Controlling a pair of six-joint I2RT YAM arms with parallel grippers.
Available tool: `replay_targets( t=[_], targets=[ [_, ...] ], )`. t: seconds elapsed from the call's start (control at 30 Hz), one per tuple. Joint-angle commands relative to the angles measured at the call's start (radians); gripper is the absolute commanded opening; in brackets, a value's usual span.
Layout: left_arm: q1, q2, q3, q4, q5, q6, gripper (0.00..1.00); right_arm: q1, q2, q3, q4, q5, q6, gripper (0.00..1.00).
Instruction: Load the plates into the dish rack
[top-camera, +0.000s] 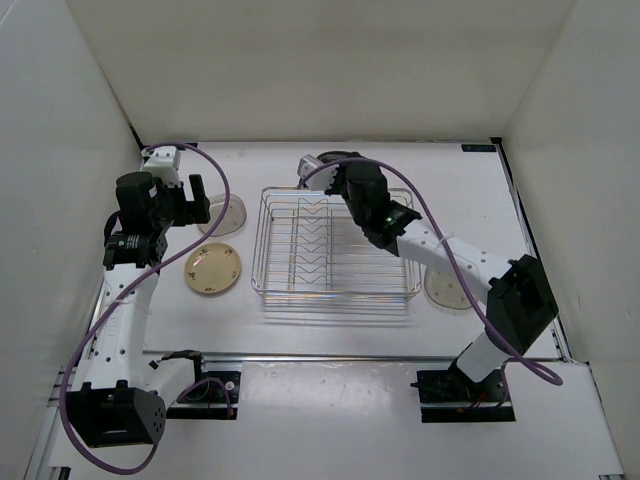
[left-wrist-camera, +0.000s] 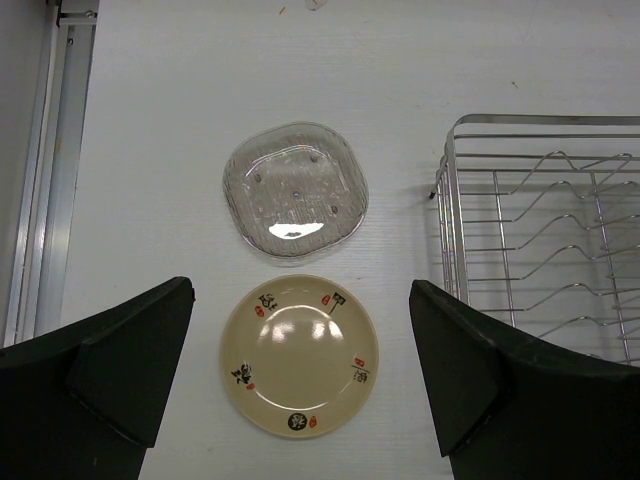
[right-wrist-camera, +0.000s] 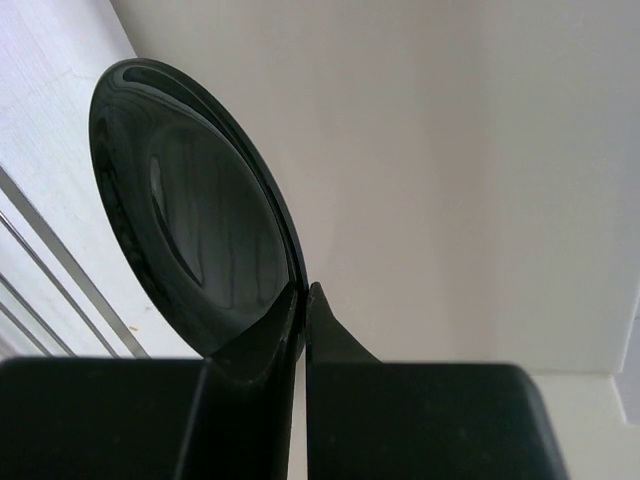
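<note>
Black plate (right-wrist-camera: 190, 210): glossy, round, pinched at its rim by my right gripper (right-wrist-camera: 303, 300) and held on edge over the far end of the dish rack (left-wrist-camera: 452, 210).
Risk: the slick glaze may pivot in so thin a grip, clip a zigzag wire and miss its slot.
Left gripper (left-wrist-camera: 301, 300): spread wide above the cream plate (left-wrist-camera: 298, 357) with printed marks; a translucent clear plate (left-wrist-camera: 295, 193) lies just beyond.

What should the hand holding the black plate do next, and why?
Probably lower it edge-first between the dividers of the dish rack: the right hand pinches the black plate upright by its rim near the rack's far end.
</note>
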Motion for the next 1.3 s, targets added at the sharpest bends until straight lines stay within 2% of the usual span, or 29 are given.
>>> replay_targets(
  t=[0.0, 0.27, 0.6, 1.27],
  targets=[
    [0.004, -0.028, -0.005, 0.013, 0.022, -0.010, 1.00, 0.041, -0.037, -0.025, 0.106, -0.004, -0.055, 0.00],
    [0.004, -0.028, -0.005, 0.013, 0.031, -0.010, 1.00, 0.094, -0.008, 0.046, 0.067, -0.013, -0.071, 0.00],
    [0.004, -0.037, -0.005, 0.013, 0.041, -0.010, 1.00, 0.156, -0.008, 0.036, 0.024, -0.025, -0.025, 0.00],
    [0.004, -0.046, -0.005, 0.013, 0.041, -0.010, 1.00, 0.147, 0.086, 0.093, -0.051, -0.091, 0.089, 0.00]
  ],
)
